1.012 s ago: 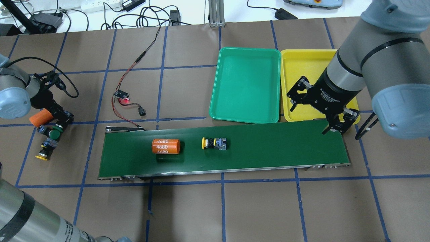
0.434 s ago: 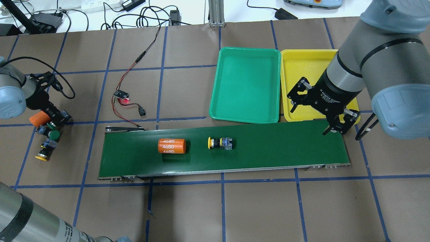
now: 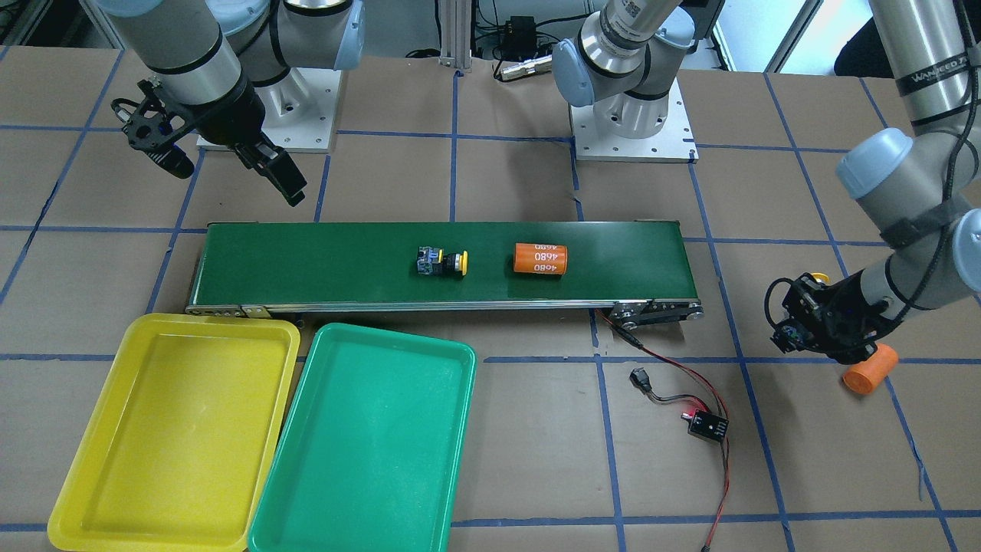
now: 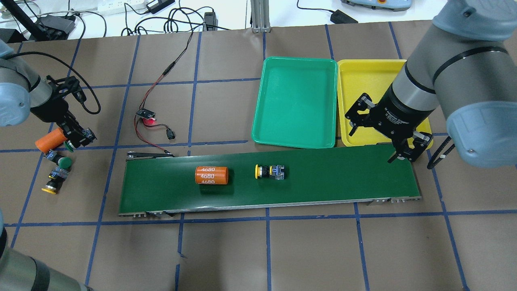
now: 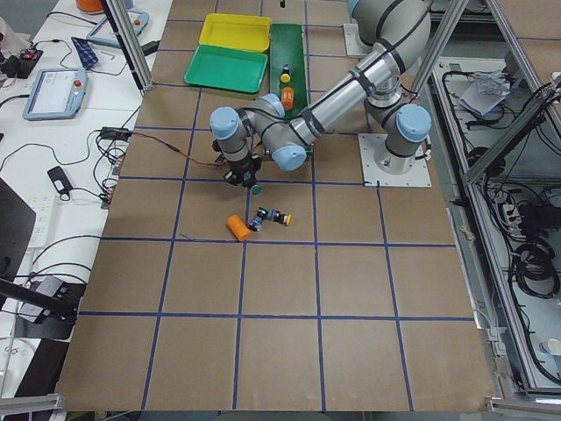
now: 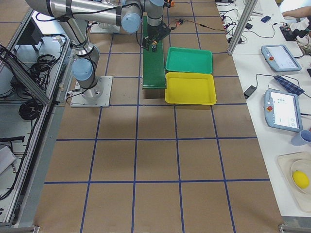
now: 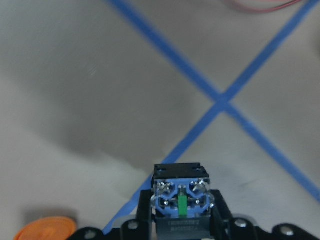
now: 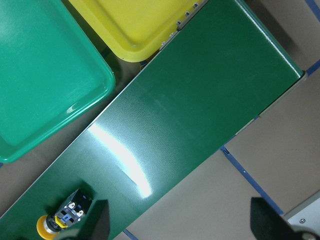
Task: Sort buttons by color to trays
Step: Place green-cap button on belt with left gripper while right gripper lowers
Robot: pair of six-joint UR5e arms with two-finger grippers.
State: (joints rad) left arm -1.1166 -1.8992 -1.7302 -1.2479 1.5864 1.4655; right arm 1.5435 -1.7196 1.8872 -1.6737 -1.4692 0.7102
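Rising at the left edge, left gripper [image 4: 80, 136] clamps a green button [image 7: 180, 192], likely for feeding. Conveyor belt [image 4: 323, 178] has carried yellow button [image 4: 270, 171] rightward toward right gripper [image 4: 370, 146], spread wide.

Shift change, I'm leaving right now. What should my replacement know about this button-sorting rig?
Left gripper: shut on a green button.
Right gripper: open, over the belt end by the yellow tray.
Yellow button: mid-belt, beside an orange cylinder.
Second green button and second yellow button: on the table by the left gripper.
Done: nothing; yellow tray and green tray both empty.
Left: all four buttons.
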